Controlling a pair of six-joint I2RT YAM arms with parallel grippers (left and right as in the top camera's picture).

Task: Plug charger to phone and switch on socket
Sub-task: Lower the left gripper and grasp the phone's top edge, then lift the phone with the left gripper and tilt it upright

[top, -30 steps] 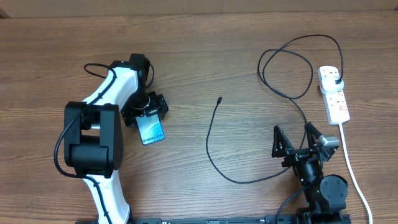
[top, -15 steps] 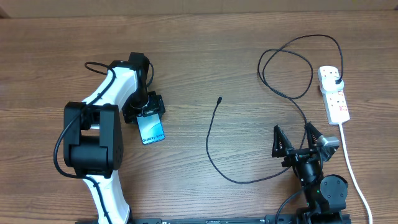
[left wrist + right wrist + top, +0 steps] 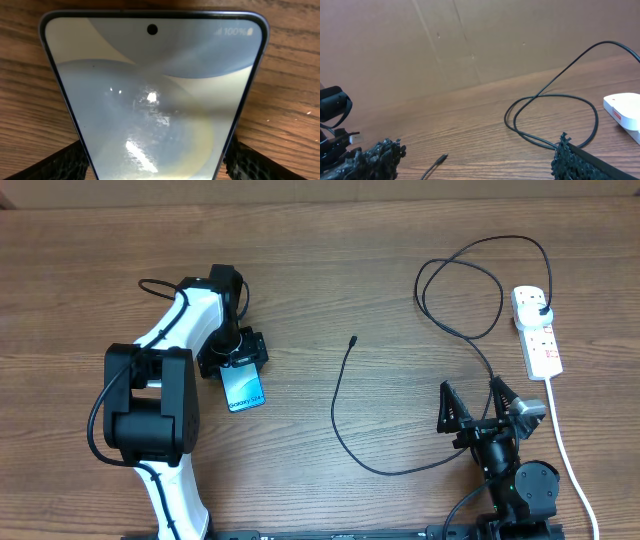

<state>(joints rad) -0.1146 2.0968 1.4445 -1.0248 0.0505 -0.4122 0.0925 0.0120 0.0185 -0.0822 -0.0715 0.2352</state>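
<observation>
our left pincer (image 3: 238, 360) is closed on the phone (image 3: 243, 388), its fingers (image 3: 70, 162) pressing the two long edges, as the left wrist view shows. the phone is left of middle on the worktop (image 3: 350, 260) side, screen up; whether it rests on the wood or hangs just over it we cannot tell. our right pincer (image 3: 476, 405) stands wide open and empty near the front edge on the right, with a stretch of the charger (image 3: 335, 405) passing close by it.

the charger's connector tip (image 3: 353, 339) lies free between the two arms, well apart from the phone. its plug (image 3: 541, 306) looks seated in the far end of the socket (image 3: 541, 345), which sits at the right with its white cord (image 3: 566, 450).

we judge the phone stiff, light and slick, with glass on its face, so the edge grip suits it and hard squeezing does not. the camera hole sits at the end under the hand, so the charging port is probably at the free end toward the front, clear for the plugging. the cable should be limp yet springy; we would take it just behind the tip, so the tip neither droops nor twists. the socket looks light and may slide when its switch is pressed.
</observation>
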